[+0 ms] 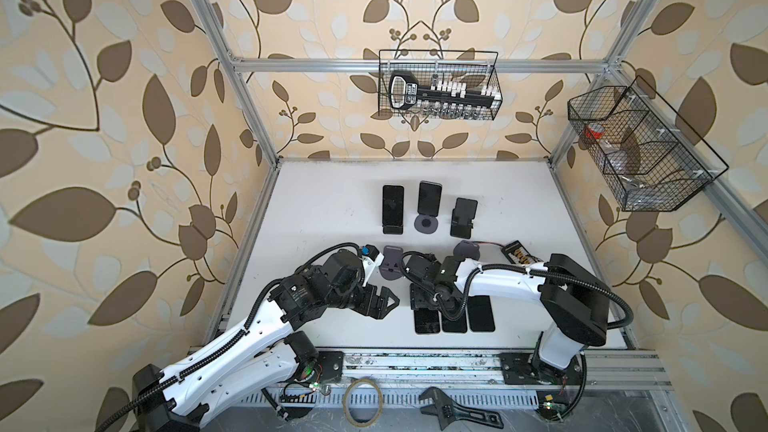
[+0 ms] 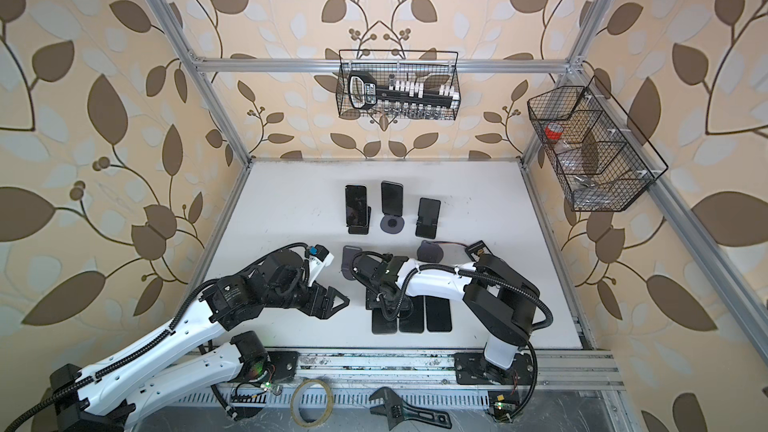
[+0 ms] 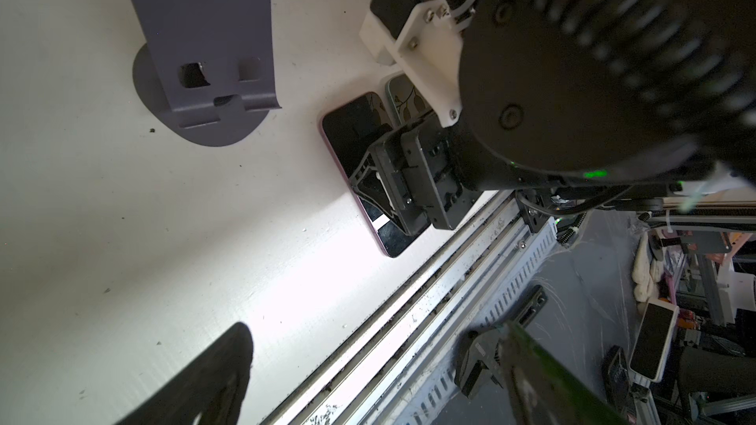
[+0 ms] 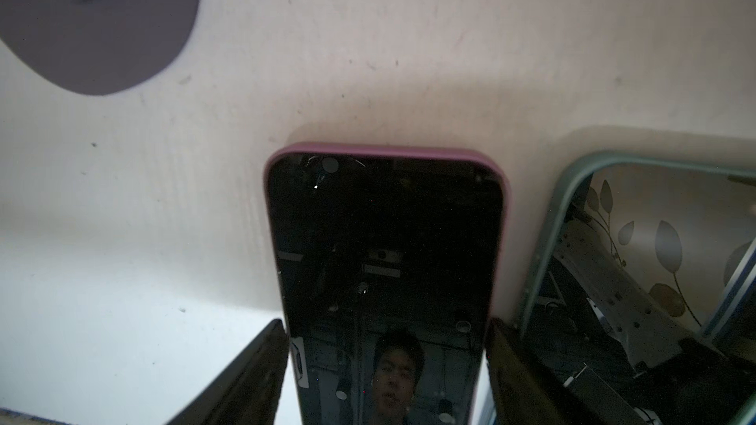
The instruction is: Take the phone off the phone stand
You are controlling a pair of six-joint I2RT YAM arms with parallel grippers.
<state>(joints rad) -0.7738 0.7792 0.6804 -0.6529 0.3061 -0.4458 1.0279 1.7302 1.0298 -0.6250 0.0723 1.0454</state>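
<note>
The pink-cased, black-screened phone [image 4: 384, 239] is lying flat on the white table [image 1: 332, 209], robot-side of the empty grey plastic stand [image 3: 196, 14]. The right gripper [image 4: 386, 322] is clamping its long edges. Releasing well likely means parting evenly and rising straight, sparing the adjacent teal-cased phone [image 4: 638, 259]. The left gripper [image 1: 384, 305] is hanging with fingers apart.

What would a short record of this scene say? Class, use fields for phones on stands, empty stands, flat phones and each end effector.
Phones on stands: three, back row.
Empty stands: two, mid-table.
Flat phones: three side by side near the front edge; pink-cased phone leftmost, teal-cased phone next to it.
Right end effector: fingers flank the pink-cased phone's long edges; grip unclear.
Left end effector: open, empty, over the table.
</note>
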